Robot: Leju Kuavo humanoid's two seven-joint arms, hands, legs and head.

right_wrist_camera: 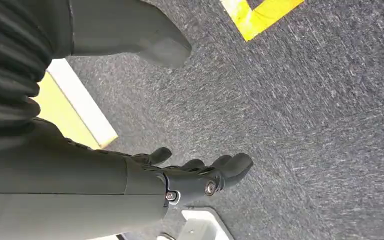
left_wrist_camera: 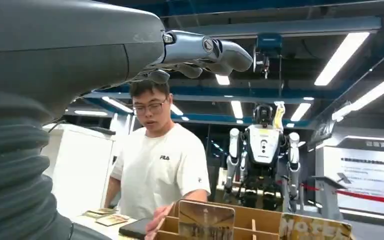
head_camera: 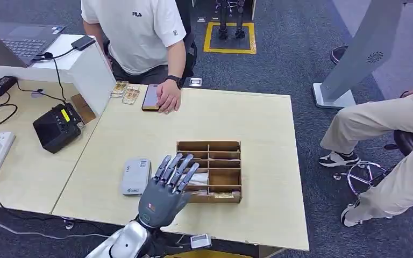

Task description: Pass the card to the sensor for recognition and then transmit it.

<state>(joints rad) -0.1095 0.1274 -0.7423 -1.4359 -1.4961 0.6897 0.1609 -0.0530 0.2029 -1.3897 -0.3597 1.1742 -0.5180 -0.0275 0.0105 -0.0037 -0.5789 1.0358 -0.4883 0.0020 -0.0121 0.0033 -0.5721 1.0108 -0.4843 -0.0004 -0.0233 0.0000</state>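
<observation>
Hovering just above the card box (head_camera: 209, 171) on the worktop (head_camera: 258, 123), the left hand (head_camera: 166, 188) was held with fingers apart and empty; cards lay straight ahead, under the fingertips.

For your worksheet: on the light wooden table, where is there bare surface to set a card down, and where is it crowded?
Free: the broad stretch of table between the wooden organizer and the far edge, and the strip to the organizer's right. Crowded: the far-left corner, with the person's hand, a phone and card stacks; and the near side, where the left hand hovers beside the grey sensor.
</observation>
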